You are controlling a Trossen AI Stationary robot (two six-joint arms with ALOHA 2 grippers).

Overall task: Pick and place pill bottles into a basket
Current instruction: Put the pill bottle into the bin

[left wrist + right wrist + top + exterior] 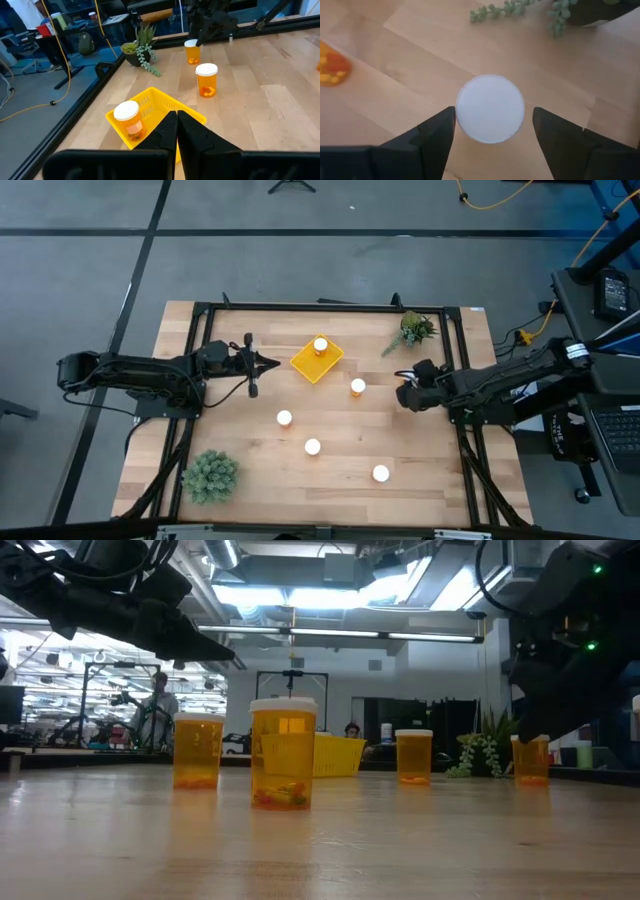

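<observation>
High view: we see the yellow basket [317, 359] near the far edge of the tabletop [330, 490], about mid-width, with one pill bottle [320, 345] standing in it. Four more bottles stand loose on the tabletop: one [358, 386] just beside the basket toward the right edge, two [284, 418] [312, 446] mid-table, one [381, 473] toward the near right corner. The left end effector [268, 363] sits just beside the basket on its left-edge side, fingers closed, holding nothing. The right end effector [405, 392] hangs near the right edge; what lies under it is hidden here.

Low view: we count five bottles on the tabletop, the nearest [283, 755] in front of the basket [335, 754], the others [198, 750] [414, 756] [531, 759] spread either side.

Left wrist view: the closed fingers [192, 137] point over the basket [165, 102], which holds one upright bottle [128, 120].

Right wrist view: the right end effector [492, 131] stands open, its fingers on either side of a white cap [490, 108], apart from it.
</observation>
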